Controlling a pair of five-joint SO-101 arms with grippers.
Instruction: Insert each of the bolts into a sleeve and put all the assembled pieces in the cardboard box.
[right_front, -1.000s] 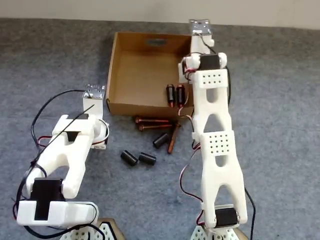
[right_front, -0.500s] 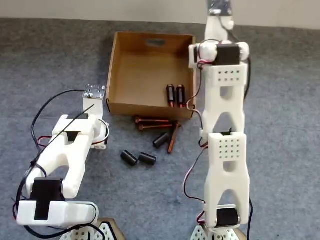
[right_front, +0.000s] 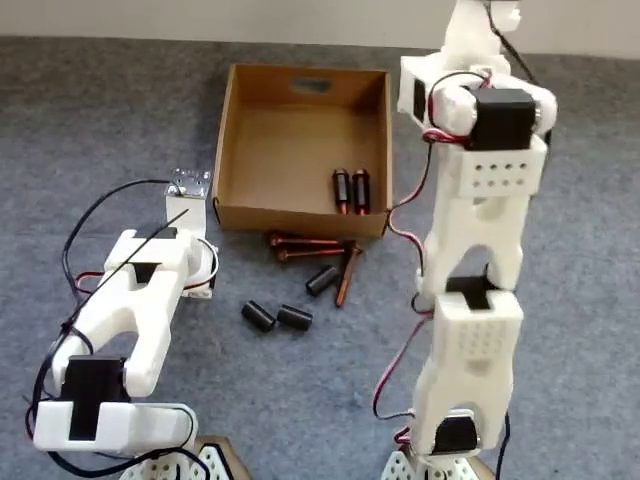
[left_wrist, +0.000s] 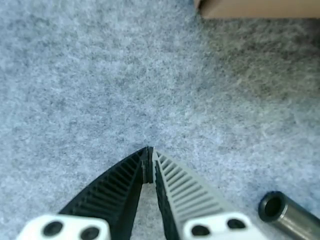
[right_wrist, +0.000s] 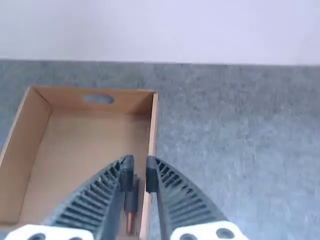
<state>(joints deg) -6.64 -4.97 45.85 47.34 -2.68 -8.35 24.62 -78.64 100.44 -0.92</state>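
Right gripper (right_wrist: 139, 167) fingers slightly parted over cardboard box (right_wrist: 65, 145) side wall; sleeved bolt (right_wrist: 131, 197) visible in gap.

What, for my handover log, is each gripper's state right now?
Left gripper: shut, holding nothing.
Right gripper: slightly open, holding nothing.

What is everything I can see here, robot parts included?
cardboard box: one, brown, at the far middle of the carpet.
assembled pieces: two, black and copper, side by side in the box's corner nearest the right arm.
bolts: three, copper, on the carpet just in front of the box.
sleeves: three, black, on the carpet near the bolts.
carpet: one, grey, under everything.
left arm: one, white; left claw shut, over bare carpet close to a sleeve.
right arm: one, white; right claw nearly shut, empty, above the box's right edge.
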